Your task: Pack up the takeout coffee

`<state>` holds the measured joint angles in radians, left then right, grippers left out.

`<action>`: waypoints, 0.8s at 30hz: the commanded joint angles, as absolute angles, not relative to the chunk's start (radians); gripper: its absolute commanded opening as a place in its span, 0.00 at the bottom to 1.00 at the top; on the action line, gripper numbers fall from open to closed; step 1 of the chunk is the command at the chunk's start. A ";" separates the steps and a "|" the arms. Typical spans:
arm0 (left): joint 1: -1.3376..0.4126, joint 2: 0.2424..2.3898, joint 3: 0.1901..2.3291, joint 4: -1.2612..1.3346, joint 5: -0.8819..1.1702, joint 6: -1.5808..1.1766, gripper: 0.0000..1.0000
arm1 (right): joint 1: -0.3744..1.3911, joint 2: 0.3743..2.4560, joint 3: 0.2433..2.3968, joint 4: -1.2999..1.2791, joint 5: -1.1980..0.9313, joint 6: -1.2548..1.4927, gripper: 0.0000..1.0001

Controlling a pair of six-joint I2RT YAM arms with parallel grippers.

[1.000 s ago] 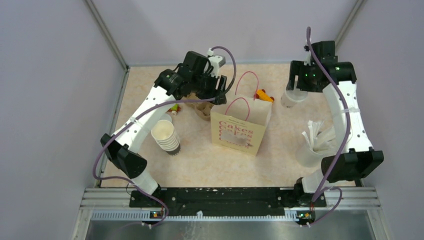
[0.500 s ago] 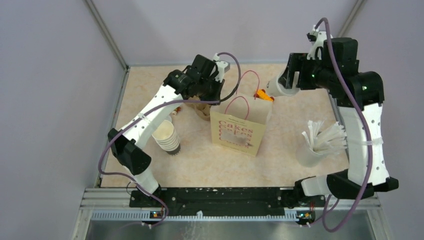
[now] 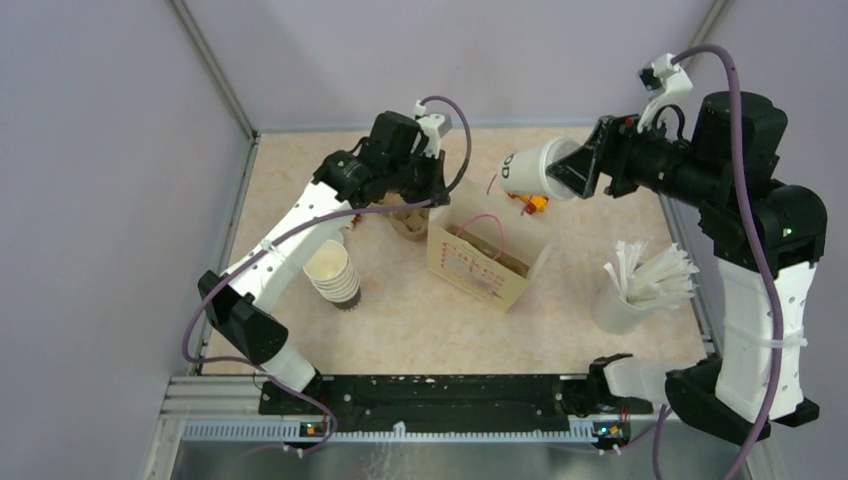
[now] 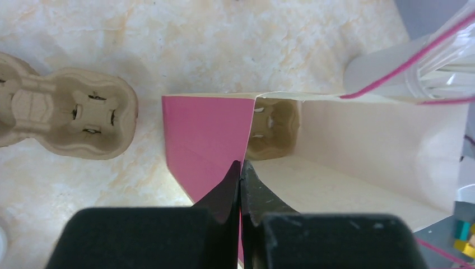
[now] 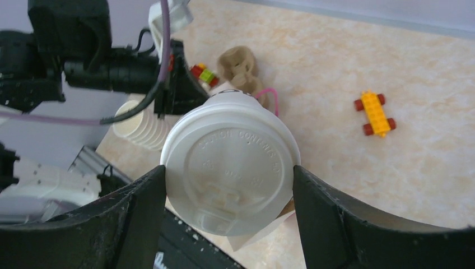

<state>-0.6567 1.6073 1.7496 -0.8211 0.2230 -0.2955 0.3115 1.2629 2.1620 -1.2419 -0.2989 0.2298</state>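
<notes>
L hand (image 4: 241, 171) pressed together, pinching paper bag (image 4: 364, 140) rim; its wrist cam shows pink inner wall and moulded pulp carrier (image 4: 67, 117) beside bag. R hand (image 5: 228, 174), fingers wide, clamps takeout coffee (image 5: 229, 159) with embossed round plastic lid, held sideways in air near bag's far edge.

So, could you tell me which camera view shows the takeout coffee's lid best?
The right wrist view: the takeout coffee faces the lens lid-first, held in the right gripper. The top external view shows it only side-on, tipped sideways. The left wrist view misses it, showing the paper bag.
</notes>
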 commanded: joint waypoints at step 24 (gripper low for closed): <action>-0.657 1.459 1.582 -0.527 0.333 -0.498 0.00 | 0.502 1.092 1.691 -1.145 -0.222 0.121 0.57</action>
